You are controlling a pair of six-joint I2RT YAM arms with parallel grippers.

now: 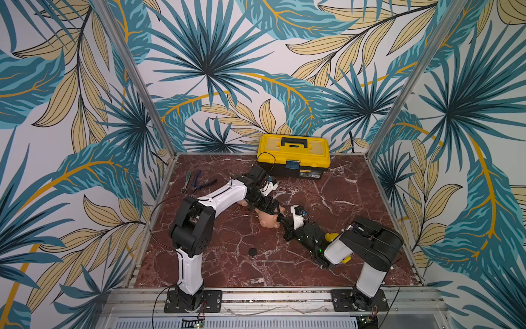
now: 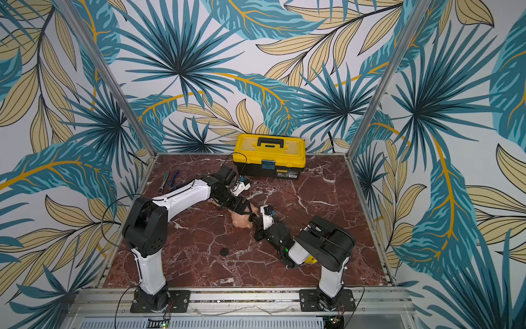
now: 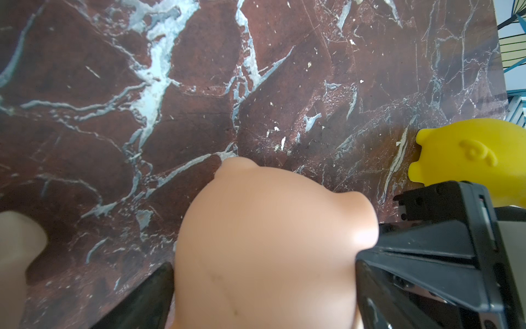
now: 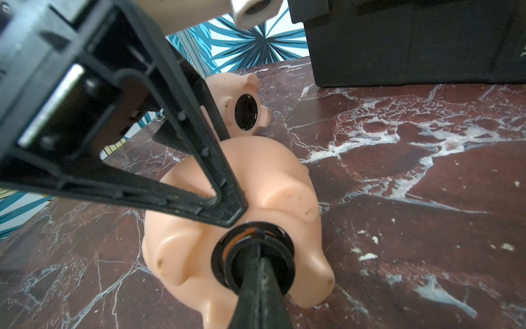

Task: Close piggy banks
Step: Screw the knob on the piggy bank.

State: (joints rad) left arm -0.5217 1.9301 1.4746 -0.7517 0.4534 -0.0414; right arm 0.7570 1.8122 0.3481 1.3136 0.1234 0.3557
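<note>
A peach-pink piggy bank [image 1: 269, 221] [image 2: 241, 221] [image 4: 273, 176] lies belly-out mid-table. My left gripper [image 1: 271, 210] [image 3: 264, 265] is shut on its body [image 3: 264, 242], one finger on each flank. My right gripper [image 1: 281, 218] [image 4: 257, 245] is shut, its tips pressed into a black plug [image 4: 220, 256] seated in the belly hole. A pale pink piggy bank [image 4: 242, 82] [image 1: 243, 202] lies behind it with a black plug [image 4: 246, 112] in its belly. The yellow piggy bank [image 3: 469, 159] [image 1: 331, 236] is mostly hidden by the right arm.
A yellow-and-black toolbox [image 1: 294, 155] [image 2: 269, 153] stands against the back wall. Pliers [image 1: 196, 182] and a wrench [image 1: 186, 182] lie at the back left. One loose black disc [image 1: 252, 251] [image 2: 224, 251] rests on the marble near the front.
</note>
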